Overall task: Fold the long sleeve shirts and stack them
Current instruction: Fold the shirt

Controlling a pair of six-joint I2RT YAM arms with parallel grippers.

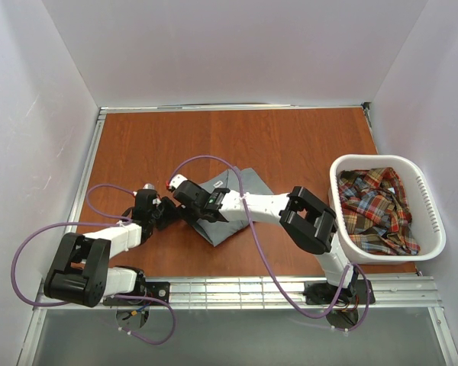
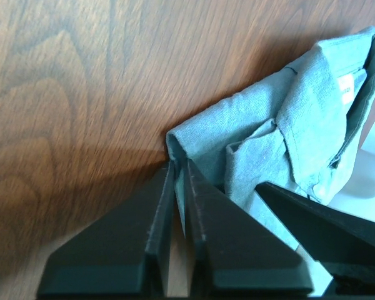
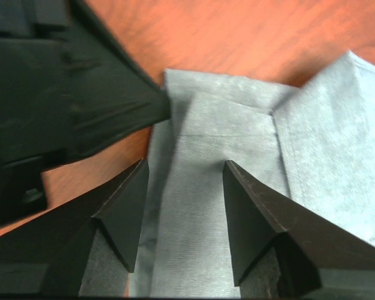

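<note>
Reddish wood tabletop (image 1: 214,137) between white walls carries the work. We see the grey shirt (image 1: 248,183) lying near the table's middle as a partly folded bundle. The plaid shirt (image 1: 374,210) is heaped in the white basket (image 1: 430,210) at the right, well apart from it.

The left gripper (image 2: 180,167) is closed on the bundle's leftmost corner, with a thin strip of cloth pinched between its fingers. The right gripper (image 3: 184,165) reaches across the shirt from the right. Its jaws stand apart, straddling a folded edge just beside that same corner, and are not clamped on it.

So the cloth stretches rightward from the tips of the 2 grippers. We judge its long axis to run slantwise, near-left to far-right, with the collar at the end away from the left gripper. Any coming fold would carry this corner along or across that axis.
</note>
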